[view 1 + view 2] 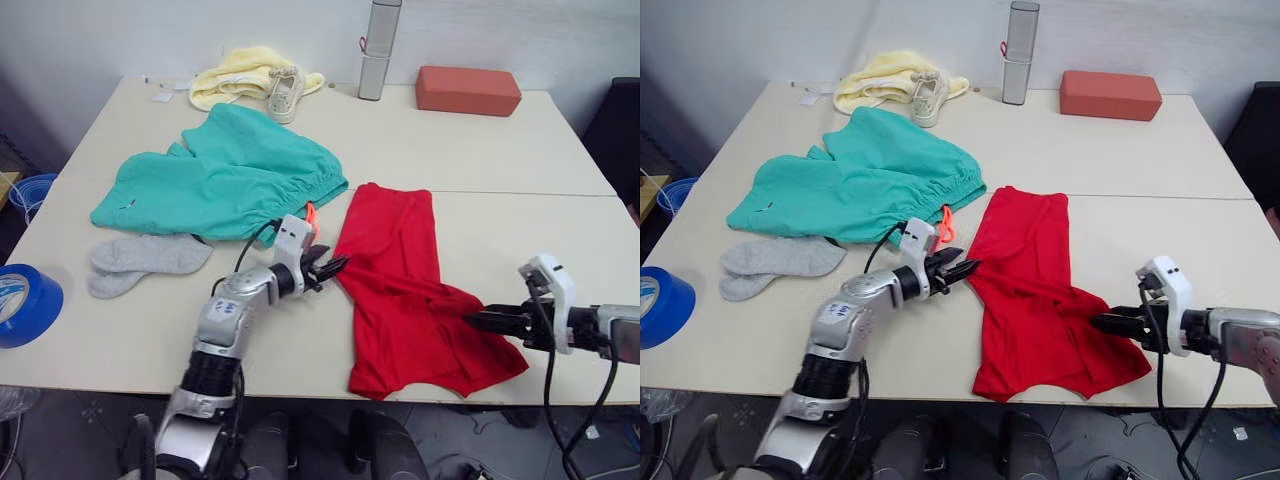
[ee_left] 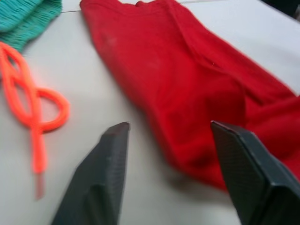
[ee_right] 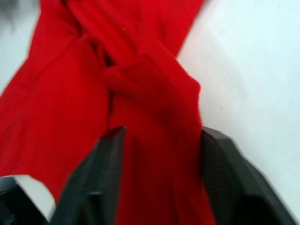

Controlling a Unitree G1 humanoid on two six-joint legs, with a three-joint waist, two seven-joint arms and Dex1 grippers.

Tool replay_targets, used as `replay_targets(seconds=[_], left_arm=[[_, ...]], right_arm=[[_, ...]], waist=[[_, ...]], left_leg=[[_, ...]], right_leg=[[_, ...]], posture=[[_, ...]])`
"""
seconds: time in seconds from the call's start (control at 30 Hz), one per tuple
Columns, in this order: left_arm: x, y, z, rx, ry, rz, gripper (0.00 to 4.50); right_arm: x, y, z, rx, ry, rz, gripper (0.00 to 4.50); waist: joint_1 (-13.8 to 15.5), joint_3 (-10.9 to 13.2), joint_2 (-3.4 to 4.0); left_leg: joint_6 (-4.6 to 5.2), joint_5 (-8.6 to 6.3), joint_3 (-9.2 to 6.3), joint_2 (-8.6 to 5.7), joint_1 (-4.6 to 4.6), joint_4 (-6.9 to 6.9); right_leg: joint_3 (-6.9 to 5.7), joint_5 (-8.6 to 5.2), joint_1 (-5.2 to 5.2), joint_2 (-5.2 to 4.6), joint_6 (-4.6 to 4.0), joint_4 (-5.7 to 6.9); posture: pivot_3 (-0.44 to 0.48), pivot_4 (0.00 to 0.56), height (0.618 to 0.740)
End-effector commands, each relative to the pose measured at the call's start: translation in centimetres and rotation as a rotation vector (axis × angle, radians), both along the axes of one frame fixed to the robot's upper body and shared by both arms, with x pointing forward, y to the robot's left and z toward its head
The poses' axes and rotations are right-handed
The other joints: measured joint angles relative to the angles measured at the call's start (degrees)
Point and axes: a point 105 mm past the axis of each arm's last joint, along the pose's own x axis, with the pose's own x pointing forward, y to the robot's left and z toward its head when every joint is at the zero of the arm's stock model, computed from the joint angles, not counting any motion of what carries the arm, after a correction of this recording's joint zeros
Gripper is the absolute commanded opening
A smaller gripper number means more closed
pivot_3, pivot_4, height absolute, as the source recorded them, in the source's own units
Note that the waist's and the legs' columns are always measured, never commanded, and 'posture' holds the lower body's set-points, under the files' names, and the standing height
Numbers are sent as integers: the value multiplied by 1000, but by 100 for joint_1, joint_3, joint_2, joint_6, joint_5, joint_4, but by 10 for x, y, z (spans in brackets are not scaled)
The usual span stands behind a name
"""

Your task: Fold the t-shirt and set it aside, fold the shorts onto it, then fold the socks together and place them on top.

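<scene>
— While my left tool [image 1: 335, 266] rests low over the table [image 1: 520, 160] with its fingers spread, what sits between them?
— Only the near edge of the t-shirt [image 1: 400, 280]; one finger is over bare tabletop, the other over red cloth, nothing pinched. The orange drawstring [image 2: 28, 101] lies just beside that tool, trailing from the shorts [image 1: 225, 175] beyond it.
— And my right tool [image 1: 1102, 322]?
— Fingers parted too — a bunched fold of the t-shirt runs between them, at the garment's opposite edge from my left tool. I cannot tell whether they press it.
— The socks [image 1: 140, 262]?
— Flat on the table, well to the outer side of my left tool, touching the shorts' hem.
</scene>
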Motion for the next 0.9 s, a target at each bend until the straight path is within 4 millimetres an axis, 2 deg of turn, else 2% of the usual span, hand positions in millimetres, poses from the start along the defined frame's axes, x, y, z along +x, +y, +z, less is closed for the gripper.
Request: replay_targets(seconds=[0.03,0.1,0.23,0.27,0.33,0.5,0.67,0.8,0.87,0.9], left_arm=[[-25,-2,25,21,-146,-182,4122],[-35,4,25,77,-208,-258,4155],[-44,24,6,279,-339,-371,4155],[-45,26,3,302,-375,-396,4494],[-50,25,-4,368,-473,-500,4494],[-54,19,-8,384,-566,-616,4494],[-64,12,-6,420,-723,-737,4494],[-66,9,-14,464,-788,-794,4494],[-64,6,-14,446,-775,-794,4494],[-61,3,-8,362,-690,-736,4494]], right_arm=[[-5,-12,26,-47,-174,94,3840],[-8,-20,26,-96,-231,140,4475],[-13,-35,17,-265,-363,314,4475],[-8,-39,18,-289,-432,314,4500],[1,-50,21,-381,-579,350,4500],[9,-68,17,-525,-699,432,4500],[-2,-53,10,-613,-764,692,4500],[-1,-54,4,-677,-805,769,4500],[-2,-56,2,-696,-813,792,4500],[-4,-58,3,-646,-770,756,4500]], waist=[[-9,0,1],[-13,0,2],[-15,0,2],[-17,1,5],[-23,1,5],[-29,6,15],[-44,6,18],[-74,5,24],[-92,5,24],[-91,5,24]], left_leg=[[0,0,0,0,0,-1],[1,-1,3,-1,3,0],[-7,-5,7,-1,29,-8],[-8,-6,8,-1,35,-11],[-27,-17,14,0,43,-13],[-30,-22,26,1,56,-17],[-14,-10,27,5,62,-18],[-18,-13,29,5,75,-17],[-37,-24,29,5,77,-18],[-34,-22,28,5,76,-18]], right_leg=[[1,0,1,0,0,-2],[2,1,4,0,1,-2],[5,-1,21,0,-1,-8],[5,-1,25,2,-2,-9],[8,-1,28,1,-2,-12],[13,-1,32,-1,-4,-14],[17,-2,34,-1,-6,-12],[21,-2,46,-2,-5,-10],[21,-2,45,-2,-6,-7],[20,-2,45,-2,-6,-7]], posture=[[0,150,740],[0,150,740],[0,150,740],[0,150,740],[0,150,740],[0,150,740],[0,150,740],[0,150,740],[0,150,740],[0,150,740]])
